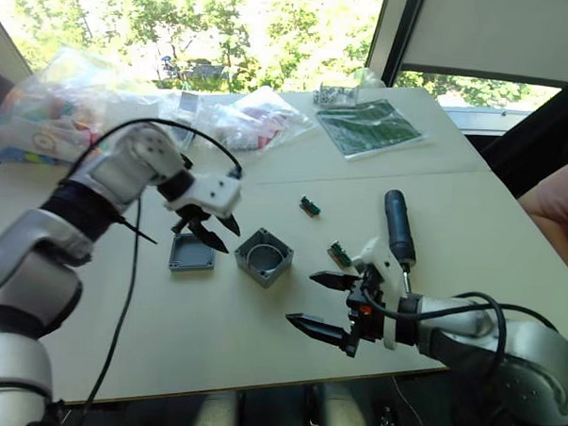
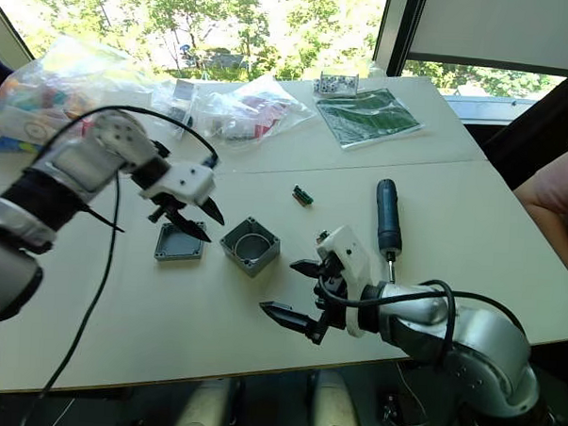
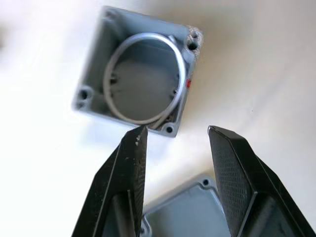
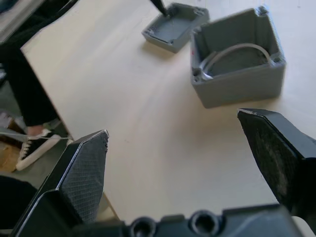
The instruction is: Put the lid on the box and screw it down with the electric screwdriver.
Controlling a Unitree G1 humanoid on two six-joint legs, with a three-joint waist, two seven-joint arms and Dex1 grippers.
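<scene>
The grey box [image 1: 263, 256] stands open-topped at the table's middle, a white wire ring [image 3: 143, 79] inside and a red mark [image 3: 188, 84] on one side. The thin grey lid [image 1: 192, 254] lies flat just to its left. My left gripper [image 1: 211, 229] hovers open over the lid's right edge, its fingertips [image 3: 138, 140] between lid and box. The dark electric screwdriver [image 1: 398, 227] lies on the table to the right, bit toward me. Close in front of the screwdriver's bit, my right gripper [image 1: 320, 303] is wide open and empty, right of and nearer than the box [image 4: 237, 59].
Two small green circuit boards [image 1: 310, 207] [image 1: 339, 253] lie between box and screwdriver. Plastic bags of parts [image 1: 260, 116] and a green sheet [image 1: 368, 128] sit at the table's far side. A person's arm [image 1: 557, 211] is at the right edge.
</scene>
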